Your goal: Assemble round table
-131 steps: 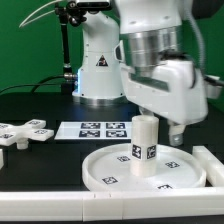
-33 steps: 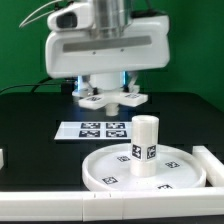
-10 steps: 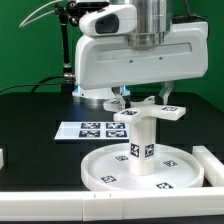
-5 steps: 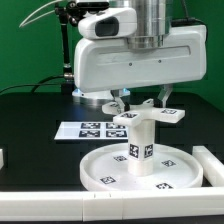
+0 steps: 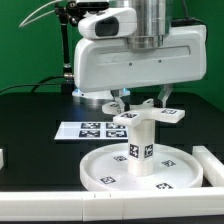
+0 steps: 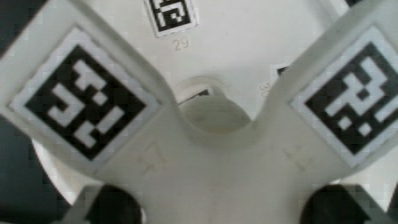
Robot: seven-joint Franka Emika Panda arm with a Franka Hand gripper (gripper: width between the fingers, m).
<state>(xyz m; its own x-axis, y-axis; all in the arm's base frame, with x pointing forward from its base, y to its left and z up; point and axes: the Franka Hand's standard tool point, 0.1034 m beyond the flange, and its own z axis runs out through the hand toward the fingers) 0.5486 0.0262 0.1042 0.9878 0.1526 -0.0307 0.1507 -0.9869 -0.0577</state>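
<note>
The white round disc (image 5: 105, 170) lies rim up on the black table at the front. The short cylindrical leg (image 5: 141, 150) stands upright in its middle, tags on its side. My gripper (image 5: 143, 103) hangs right above the leg and is shut on the cross-shaped foot piece (image 5: 150, 115), which lies level on or just over the leg's top. In the wrist view the foot piece (image 6: 214, 150) fills the picture with two tagged arms, and my dark fingertips (image 6: 116, 205) press its sides.
The marker board (image 5: 92, 130) lies flat behind the disc. A long white bar (image 5: 213, 165) lies at the exterior view's right of the disc. A small white edge (image 5: 2, 157) shows at the exterior view's left border. The robot base (image 5: 95, 75) stands at the back.
Since 3.3 s ago my gripper carried the foot piece from the left to above the leg. In the last second it lowered slightly; nothing else moved.
</note>
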